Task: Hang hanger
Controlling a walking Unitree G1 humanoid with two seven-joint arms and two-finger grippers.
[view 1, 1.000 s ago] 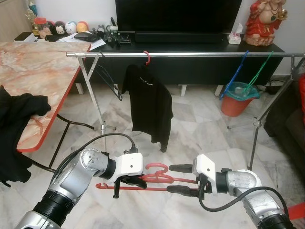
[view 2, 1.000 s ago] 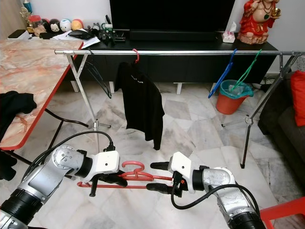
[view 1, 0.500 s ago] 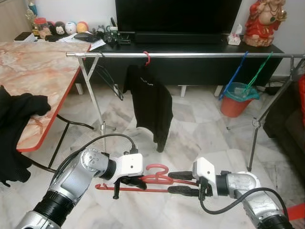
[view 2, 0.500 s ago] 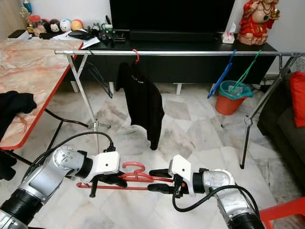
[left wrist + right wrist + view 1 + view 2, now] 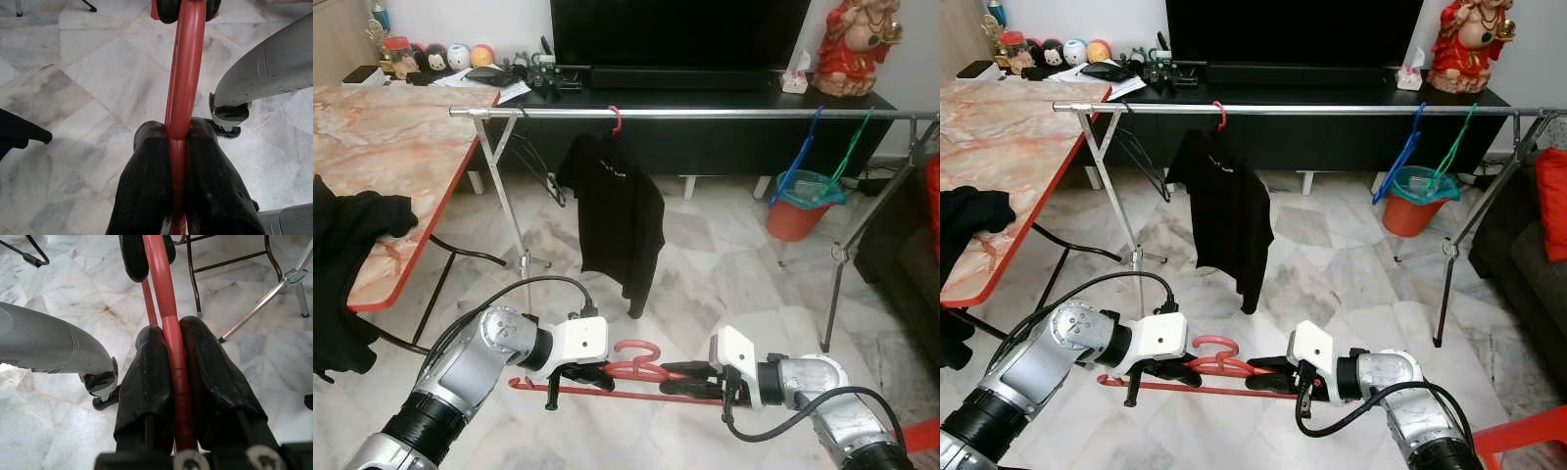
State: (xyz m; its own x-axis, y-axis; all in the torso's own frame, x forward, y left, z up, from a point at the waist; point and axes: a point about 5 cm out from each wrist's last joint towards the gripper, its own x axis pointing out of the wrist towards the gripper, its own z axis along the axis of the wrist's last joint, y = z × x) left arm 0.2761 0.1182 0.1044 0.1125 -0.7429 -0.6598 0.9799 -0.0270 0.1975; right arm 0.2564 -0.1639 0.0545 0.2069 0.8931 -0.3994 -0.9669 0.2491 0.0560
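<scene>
Lying at the far left, a marble-patterned surface [image 5: 382,147] with a red edge carries a crumpled black cloth [image 5: 352,230], which is partly cut off by the frame. Near the robot, the left claw [image 5: 582,373] pinches a smooth red plastic hanger [image 5: 636,367], its ribbed black fingers [image 5: 151,186] pressed on both sides of the curved bar. The hanger is low above the glossy marble floor [image 5: 724,264], between the two arms. The right claw [image 5: 690,380] grips the same hanger from the right side. Farther away, a shiny metal rail [image 5: 705,114] holds a black shirt [image 5: 617,220] on a red hook, a thin dark wire hanger [image 5: 536,162], and a blue hanger [image 5: 795,162] beside a green one [image 5: 842,147]. An orange bucket [image 5: 798,211] stands behind the rail.
</scene>
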